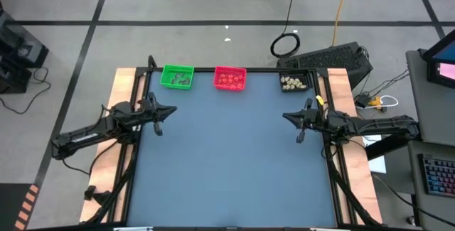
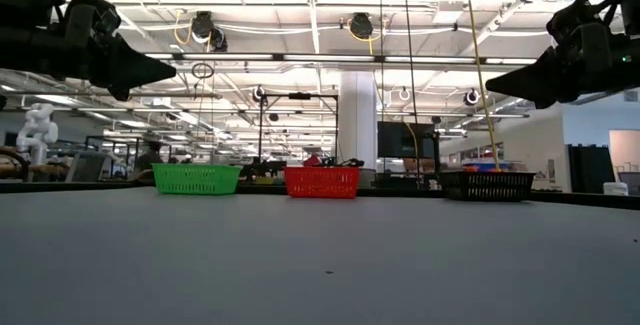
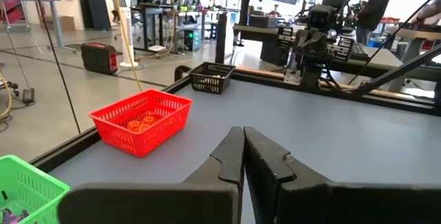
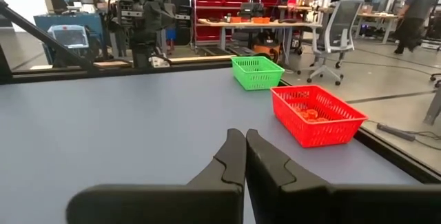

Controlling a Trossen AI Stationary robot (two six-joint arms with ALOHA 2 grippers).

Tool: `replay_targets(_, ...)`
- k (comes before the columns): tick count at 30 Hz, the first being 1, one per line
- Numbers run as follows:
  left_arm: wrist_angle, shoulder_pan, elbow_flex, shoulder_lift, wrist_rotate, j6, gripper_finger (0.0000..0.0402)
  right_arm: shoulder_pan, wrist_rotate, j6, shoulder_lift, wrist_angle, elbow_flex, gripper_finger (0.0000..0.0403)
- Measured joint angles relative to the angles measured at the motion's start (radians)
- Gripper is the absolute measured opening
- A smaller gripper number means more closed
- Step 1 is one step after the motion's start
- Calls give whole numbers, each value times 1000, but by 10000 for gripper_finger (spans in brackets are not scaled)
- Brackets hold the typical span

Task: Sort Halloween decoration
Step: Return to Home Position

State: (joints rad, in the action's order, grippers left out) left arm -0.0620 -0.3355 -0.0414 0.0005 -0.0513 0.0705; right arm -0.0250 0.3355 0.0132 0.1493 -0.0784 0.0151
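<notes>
Trinkets [image 1: 230,80] lie in the green tray [image 1: 164,77], red tray [image 1: 216,79] and black tray [image 1: 295,74] along the far edge of the table [image 1: 227,160], well apart from both arms, the left gripper [image 1: 173,111] nearest the green, the right gripper [image 1: 286,117] nearest the black, each with fingers pressed together on nothing.

High view looks straight down on the whole table [image 1: 227,160]. Low view sits at tabletop level, facing the red basket [image 2: 321,182] (common to all four). Wrist views face each other across the table.
</notes>
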Motion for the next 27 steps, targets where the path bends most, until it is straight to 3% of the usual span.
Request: replay_targets(27, 0, 0, 0, 0, 3, 0, 29, -3, 0, -6, 0, -14, 0, 0)
